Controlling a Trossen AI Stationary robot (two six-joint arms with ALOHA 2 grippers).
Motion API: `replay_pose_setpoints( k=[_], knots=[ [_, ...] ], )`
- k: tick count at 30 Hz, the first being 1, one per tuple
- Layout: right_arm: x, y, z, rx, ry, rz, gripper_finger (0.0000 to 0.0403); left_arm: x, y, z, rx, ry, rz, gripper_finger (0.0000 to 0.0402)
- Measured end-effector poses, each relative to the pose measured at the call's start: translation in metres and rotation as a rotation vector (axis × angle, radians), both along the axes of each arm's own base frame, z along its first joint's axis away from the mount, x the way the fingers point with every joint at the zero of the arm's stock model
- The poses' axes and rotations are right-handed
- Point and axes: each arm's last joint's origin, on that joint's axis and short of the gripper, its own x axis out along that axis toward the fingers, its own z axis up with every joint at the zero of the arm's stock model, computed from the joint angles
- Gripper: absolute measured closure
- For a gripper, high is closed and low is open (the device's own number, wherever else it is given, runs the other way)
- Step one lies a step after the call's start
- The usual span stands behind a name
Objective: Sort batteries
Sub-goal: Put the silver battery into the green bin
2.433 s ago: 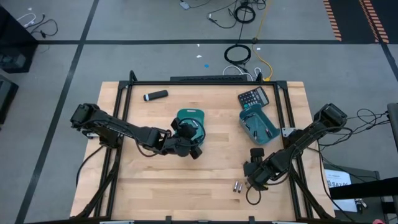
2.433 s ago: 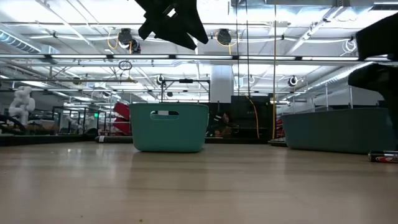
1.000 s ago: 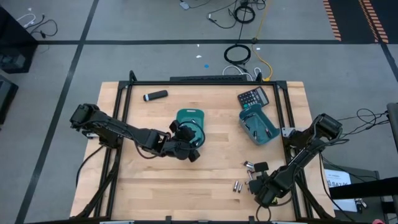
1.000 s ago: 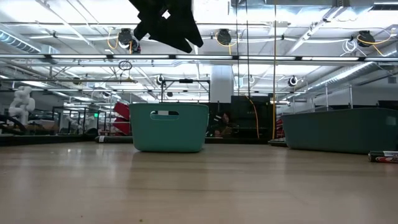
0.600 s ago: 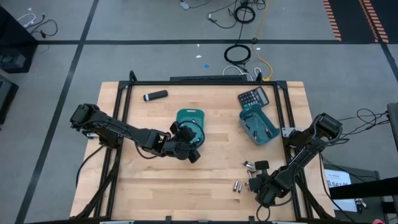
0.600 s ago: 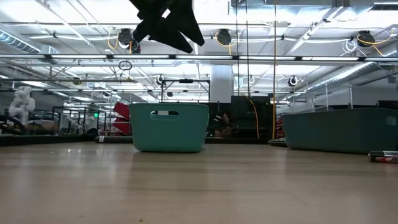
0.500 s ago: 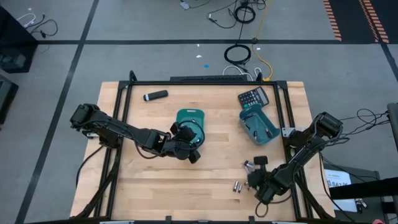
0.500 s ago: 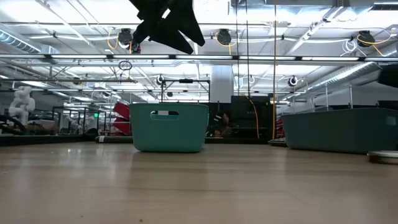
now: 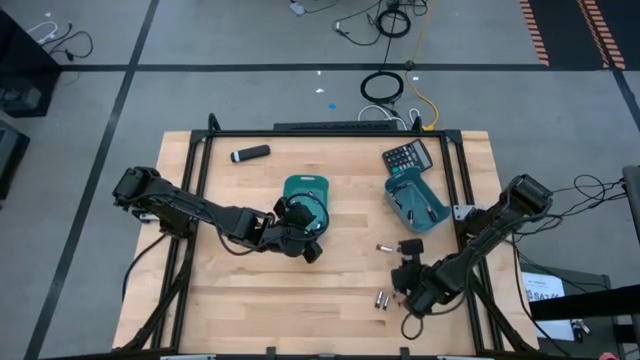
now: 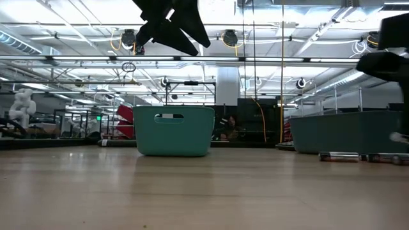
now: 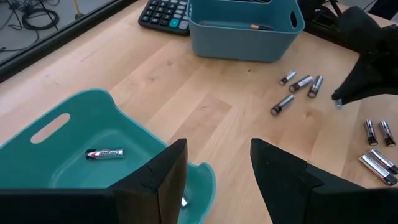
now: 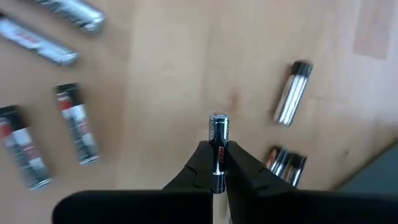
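While the left arm has stayed put, the right gripper (image 12: 217, 163) has stayed over the loose cells, jaws now clenched on one battery (image 12: 218, 134), which sticks out past the tips.

Loose batteries (image 12: 74, 130) lie flat on the wood around it; in the high view a pair (image 9: 381, 298) sits just left of the right gripper (image 9: 407, 276) and one more (image 9: 384, 247) beyond it, newly there.

Left gripper (image 11: 214, 171) hangs over the middle bin (image 9: 305, 190), jaws spread, nothing between them.

The left wrist and high views show batteries lying inside that bin (image 11: 81, 127). They also show a second bin (image 11: 242, 28) farther off, calculator (image 11: 165, 14) behind it. Low view shows neither bin's contents.
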Motion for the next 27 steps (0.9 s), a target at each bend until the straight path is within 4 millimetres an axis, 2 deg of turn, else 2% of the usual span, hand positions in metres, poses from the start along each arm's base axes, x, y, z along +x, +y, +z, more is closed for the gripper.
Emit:
replay_pose_setpoints(
  k=[5,10,14,20,23,27],
  knots=[
    [0.021,-0.013,0.002,-0.060,-0.073,0.058,0.0400,0.000,0.000,0.000,0.006,0.002,-0.002,0.0215],
    [0.069,-0.035,0.010,-0.046,-0.260,0.152,0.0400,-0.003,-0.007,0.002,0.177,0.017,-0.001,0.0215],
    [0.097,-0.073,0.026,-0.085,-0.375,0.150,0.0399,-0.008,-0.015,0.001,0.300,0.076,-0.057,0.0215],
    [0.130,-0.138,0.052,0.052,-0.607,0.164,0.0398,-0.018,-0.003,-0.010,0.482,0.238,-0.031,0.0215],
    [0.140,-0.165,0.053,0.096,-0.686,0.138,0.0397,-0.030,0.003,-0.016,0.551,0.265,0.000,0.0215],
    [0.153,-0.190,0.040,0.133,-0.737,0.089,0.0387,-0.052,0.011,-0.019,0.557,0.243,0.029,0.0215]
  ],
)
